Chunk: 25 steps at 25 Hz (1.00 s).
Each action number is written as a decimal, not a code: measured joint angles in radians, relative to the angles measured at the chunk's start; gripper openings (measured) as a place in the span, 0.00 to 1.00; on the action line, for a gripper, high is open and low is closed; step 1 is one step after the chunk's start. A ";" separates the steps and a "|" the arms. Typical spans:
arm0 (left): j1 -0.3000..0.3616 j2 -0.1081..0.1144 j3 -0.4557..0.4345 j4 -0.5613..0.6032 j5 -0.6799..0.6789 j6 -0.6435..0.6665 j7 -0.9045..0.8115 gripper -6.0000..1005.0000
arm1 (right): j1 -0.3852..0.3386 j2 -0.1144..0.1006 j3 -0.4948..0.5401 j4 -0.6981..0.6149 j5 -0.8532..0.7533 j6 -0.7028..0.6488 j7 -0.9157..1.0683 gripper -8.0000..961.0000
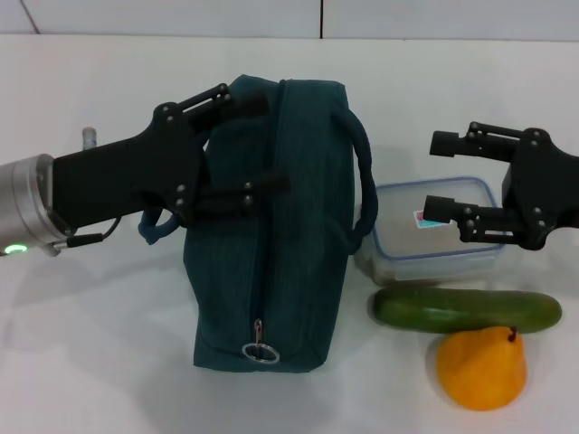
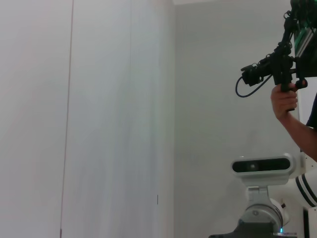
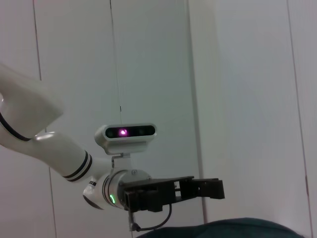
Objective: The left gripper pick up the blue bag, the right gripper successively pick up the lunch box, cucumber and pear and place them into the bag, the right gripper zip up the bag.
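Note:
The blue bag [image 1: 298, 253] lies in the middle of the table, its zipper line running to a metal ring pull [image 1: 260, 353] at the near end. My left gripper [image 1: 271, 145] hovers open over the bag's far left part, fingers spread, nothing held; it also shows in the right wrist view as the left gripper [image 3: 218, 188] above the bag's top [image 3: 223, 229]. My right gripper [image 1: 441, 176] is open above the lunch box [image 1: 434, 249], which stands right of the bag. The cucumber [image 1: 466, 310] lies in front of the box, with the pear [image 1: 481, 369] nearer still.
One bag handle [image 1: 154, 226] sticks out under my left arm; the other handle [image 1: 365, 181] arches toward the lunch box. The white table [image 1: 90, 362] stretches to the left and front. The left wrist view shows a wall, my right wrist camera [image 2: 261, 166] and a person's hand [image 2: 285, 101] holding a device.

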 joint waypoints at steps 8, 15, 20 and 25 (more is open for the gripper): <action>0.008 -0.004 0.000 0.005 0.006 -0.001 0.002 0.88 | -0.011 0.003 0.000 0.008 -0.002 -0.005 -0.001 0.77; 0.020 -0.005 0.000 0.004 0.000 0.000 -0.013 0.88 | -0.028 0.009 0.000 0.001 -0.002 -0.009 -0.002 0.77; 0.000 0.009 0.000 -0.006 -0.002 0.000 -0.091 0.88 | -0.026 0.010 0.000 0.000 -0.002 -0.010 0.001 0.77; -0.084 0.026 0.001 -0.182 0.002 0.001 -0.396 0.88 | -0.025 0.012 0.000 0.000 -0.001 -0.014 0.005 0.77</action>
